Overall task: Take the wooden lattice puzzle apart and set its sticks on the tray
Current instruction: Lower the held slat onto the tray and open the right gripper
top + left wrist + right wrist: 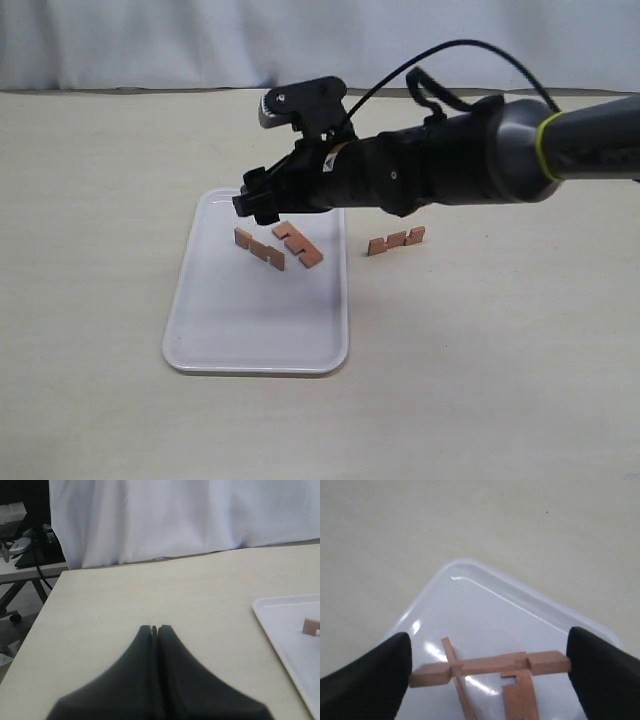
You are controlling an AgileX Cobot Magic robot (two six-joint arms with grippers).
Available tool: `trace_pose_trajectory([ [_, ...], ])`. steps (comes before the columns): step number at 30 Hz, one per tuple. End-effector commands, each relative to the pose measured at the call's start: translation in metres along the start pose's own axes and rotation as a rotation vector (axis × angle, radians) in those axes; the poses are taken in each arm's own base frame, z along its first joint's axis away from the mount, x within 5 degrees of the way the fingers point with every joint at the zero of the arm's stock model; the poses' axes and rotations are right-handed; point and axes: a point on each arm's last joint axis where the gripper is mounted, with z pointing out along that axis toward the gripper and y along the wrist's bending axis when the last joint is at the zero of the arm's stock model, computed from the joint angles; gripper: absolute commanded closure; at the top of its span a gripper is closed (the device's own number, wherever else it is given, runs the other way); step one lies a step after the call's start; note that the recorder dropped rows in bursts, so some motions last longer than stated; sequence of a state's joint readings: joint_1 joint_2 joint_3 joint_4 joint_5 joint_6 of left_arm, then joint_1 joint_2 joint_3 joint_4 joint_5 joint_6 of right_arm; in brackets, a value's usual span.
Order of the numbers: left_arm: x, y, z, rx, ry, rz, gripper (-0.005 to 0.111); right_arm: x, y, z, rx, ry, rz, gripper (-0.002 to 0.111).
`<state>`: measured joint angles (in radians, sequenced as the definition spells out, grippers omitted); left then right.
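Right claw (490, 640): jaws wide apart, holding a stick lengthwise. Just beneath it: two sticks (490, 666) on the tray (470, 580), not crossed. Fourth stick (395, 241): on the table (500, 350), off the tray, back alongside the claw's arm. Risk: sweeping low toward it could scatter the pair.

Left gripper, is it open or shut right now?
Shut. In the left wrist view the left gripper has its fingers pressed together with no gap, and nothing is between them.
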<state>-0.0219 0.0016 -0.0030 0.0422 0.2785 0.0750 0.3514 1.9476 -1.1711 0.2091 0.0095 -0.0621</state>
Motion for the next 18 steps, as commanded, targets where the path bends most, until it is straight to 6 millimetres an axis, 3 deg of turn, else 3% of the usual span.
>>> trace_pose_trajectory([
  [1, 0.0, 0.0, 0.0, 0.002, -0.007, 0.001, 0.107, -0.018, 0.004, -0.028, -0.018, -0.016, -0.006, 0.029],
  [10, 0.0, 0.0, 0.0, 0.001, -0.009, 0.001, 0.107, -0.015, 0.007, -0.041, -0.035, 0.093, -0.015, 0.029],
  [18, 0.0, 0.0, 0.0, 0.002, -0.007, 0.001, 0.107, -0.037, 0.008, -0.093, -0.03, 0.068, -0.2, 0.029],
])
